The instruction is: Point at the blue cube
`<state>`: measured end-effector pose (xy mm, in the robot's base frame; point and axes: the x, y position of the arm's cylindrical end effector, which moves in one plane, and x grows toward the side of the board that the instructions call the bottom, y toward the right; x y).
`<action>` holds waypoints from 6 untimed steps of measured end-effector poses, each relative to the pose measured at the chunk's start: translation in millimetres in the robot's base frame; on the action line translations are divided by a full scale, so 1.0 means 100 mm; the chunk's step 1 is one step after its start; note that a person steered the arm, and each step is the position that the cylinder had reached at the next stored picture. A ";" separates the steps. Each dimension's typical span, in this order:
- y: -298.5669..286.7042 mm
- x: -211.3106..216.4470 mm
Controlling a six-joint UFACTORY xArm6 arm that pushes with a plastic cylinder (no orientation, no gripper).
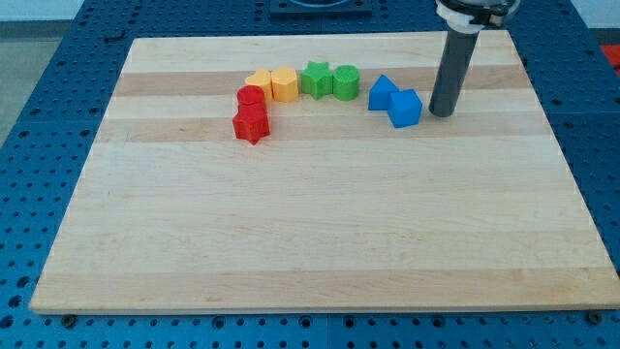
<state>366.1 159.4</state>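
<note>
The blue cube lies on the wooden board near the view's top right. A blue triangular block touches its left side. My tip stands on the board just to the right of the blue cube, a small gap from it. The dark rod rises straight up from the tip toward the view's top.
An arc of blocks runs left of the blue pair: a green cylinder, a green star, a yellow hexagon, an orange block, a red cylinder and a red star. A blue perforated table surrounds the board.
</note>
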 end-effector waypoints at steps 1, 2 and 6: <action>0.00 0.08; 0.15 0.08; 0.05 0.08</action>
